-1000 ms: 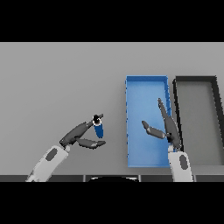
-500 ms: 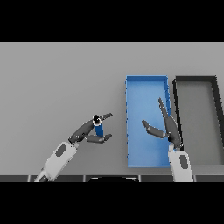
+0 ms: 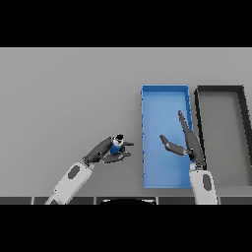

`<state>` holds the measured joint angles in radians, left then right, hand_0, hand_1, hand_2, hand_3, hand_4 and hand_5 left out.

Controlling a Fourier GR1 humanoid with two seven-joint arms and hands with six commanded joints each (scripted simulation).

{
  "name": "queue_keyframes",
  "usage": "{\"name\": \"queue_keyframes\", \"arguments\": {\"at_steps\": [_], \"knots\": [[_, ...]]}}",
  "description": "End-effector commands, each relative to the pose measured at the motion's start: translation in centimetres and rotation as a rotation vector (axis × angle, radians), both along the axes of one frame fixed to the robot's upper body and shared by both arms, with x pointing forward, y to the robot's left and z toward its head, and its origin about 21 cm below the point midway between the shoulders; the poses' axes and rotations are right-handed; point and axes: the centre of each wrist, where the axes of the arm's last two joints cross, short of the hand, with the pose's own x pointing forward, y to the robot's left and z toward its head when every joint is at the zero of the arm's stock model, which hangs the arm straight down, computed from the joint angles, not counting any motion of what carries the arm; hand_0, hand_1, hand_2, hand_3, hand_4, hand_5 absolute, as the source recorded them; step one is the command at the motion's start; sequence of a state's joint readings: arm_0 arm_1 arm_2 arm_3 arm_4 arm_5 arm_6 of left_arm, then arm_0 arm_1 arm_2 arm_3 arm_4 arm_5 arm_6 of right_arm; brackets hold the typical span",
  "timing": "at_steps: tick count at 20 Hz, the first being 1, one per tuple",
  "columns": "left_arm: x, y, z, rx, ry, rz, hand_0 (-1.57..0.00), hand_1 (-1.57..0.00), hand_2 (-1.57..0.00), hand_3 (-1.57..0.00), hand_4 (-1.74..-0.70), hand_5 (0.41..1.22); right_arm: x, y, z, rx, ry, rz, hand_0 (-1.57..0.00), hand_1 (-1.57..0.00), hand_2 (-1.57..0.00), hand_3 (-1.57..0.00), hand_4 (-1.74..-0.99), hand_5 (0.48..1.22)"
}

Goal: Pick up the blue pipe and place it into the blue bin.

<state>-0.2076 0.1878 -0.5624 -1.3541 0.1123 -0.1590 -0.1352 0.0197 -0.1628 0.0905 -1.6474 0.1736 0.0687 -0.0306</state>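
The left hand [image 3: 104,151] pinches the blue pipe [image 3: 116,146] between thumb and curled fingers, near the grey table's [image 3: 64,98] front edge and just left of the blue bin [image 3: 165,91]. The right hand [image 3: 188,143] hangs spread over that bin's right side. The grip looks deep, but the pipe could slip or catch the bin's left wall when carried across. A black bin [image 3: 220,89] stands just beside, right of the blue 1.

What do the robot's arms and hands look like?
Both arms are white tubes, each with a grey oval patch near the wrist. The left hand and right hand are dark grey, with long thin fingers and a thumb. No cables or markings show.
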Motion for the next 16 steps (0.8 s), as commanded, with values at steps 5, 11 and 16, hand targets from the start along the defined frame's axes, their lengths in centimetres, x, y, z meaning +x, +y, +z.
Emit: {"name": "queue_keyframes", "arguments": {"at_steps": [5,11,16], "knots": [[0.0,-0.3,0.4,-0.017,-0.070,-0.001,-1.47,-1.49,-1.50,-1.49,-1.50,1.191,0.0,0.0,-0.3,0.004,-0.009,-0.009,0.00,0.00,0.00,0.00,-1.166,0.556],[0.0,-2.2,3.7,-0.151,-0.176,-0.029,-1.55,-1.55,-1.55,-1.55,-1.48,1.213,0.1,0.0,-0.5,-0.016,-0.007,-0.005,0.00,0.00,0.00,0.00,-1.138,0.552],[0.7,-3.3,5.7,-0.123,-0.187,-0.056,-1.56,-1.56,-1.57,-1.56,-1.47,1.218,-0.3,-0.2,-0.2,-0.025,-0.015,0.000,0.00,0.00,0.00,0.00,-1.126,0.567]]}}
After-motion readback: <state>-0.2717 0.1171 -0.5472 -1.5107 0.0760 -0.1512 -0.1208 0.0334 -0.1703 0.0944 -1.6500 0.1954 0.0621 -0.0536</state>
